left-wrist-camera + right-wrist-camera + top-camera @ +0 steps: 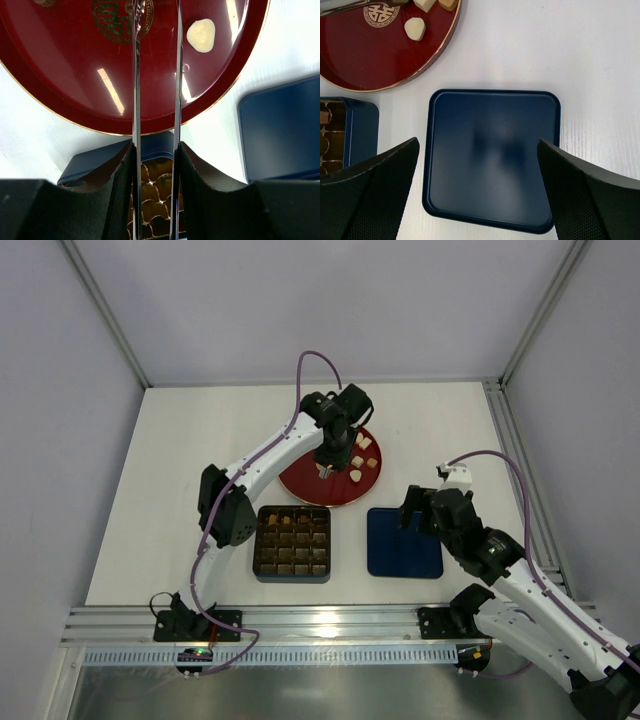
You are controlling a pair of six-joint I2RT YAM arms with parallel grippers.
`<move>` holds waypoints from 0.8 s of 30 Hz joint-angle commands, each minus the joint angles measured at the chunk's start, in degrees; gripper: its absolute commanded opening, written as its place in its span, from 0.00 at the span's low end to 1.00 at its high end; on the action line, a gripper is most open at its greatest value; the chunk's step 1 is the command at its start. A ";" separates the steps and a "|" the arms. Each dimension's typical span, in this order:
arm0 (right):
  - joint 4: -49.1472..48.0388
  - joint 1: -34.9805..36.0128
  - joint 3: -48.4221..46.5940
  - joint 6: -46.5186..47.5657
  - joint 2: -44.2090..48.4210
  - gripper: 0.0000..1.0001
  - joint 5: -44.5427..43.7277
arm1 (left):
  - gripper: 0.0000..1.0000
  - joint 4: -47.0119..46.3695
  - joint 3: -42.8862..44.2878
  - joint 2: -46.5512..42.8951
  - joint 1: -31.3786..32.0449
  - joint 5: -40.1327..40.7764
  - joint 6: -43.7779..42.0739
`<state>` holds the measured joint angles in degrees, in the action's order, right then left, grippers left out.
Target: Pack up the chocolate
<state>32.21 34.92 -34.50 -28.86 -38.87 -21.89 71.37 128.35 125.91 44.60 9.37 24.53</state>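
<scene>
Where the left arm reaches out over the white counter (170,440), the left hand (324,469) hangs above the round red plate (305,485); its two long thin metal fingers (136,100) point toward the gold emblem (112,22) at the plate's middle; the fingers stand slightly apart and parallel, with bare plate showing between them, but their tips run to the frame edge, so whether they grasp anything cannot be told.

Chocolate (357,461), loose: a few small pieces on the right part of the plate, most of them cream-white, one browner (372,463); one cream piece (201,35) lies just right of the fingers and apart from them.

Chocolate, packed: light-brown to reddish-brown pieces in the back row of grid compartments of the open blue box (292,578); the box sits on the counter just in front of the plate; how many compartments are filled cannot be told.

Blue lid (404,542): square with rounded corners, lying flat with its raised rim showing; it is to the right of the box and apart from it, near the plate's edge.

Right hand (477,145): released, its two dark fingers (375,185) spread wide; it hovers over the lid, with nothing between the fingers.
</scene>
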 commanded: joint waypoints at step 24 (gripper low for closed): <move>-1.01 0.24 -1.27 0.56 0.55 1.00 -1.31 | 0.39 -0.62 3.74 -1.19 -0.21 0.04 -1.51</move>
<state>32.21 34.92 -34.50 -28.84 -38.87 -21.91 71.42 129.62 125.89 44.60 9.19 24.38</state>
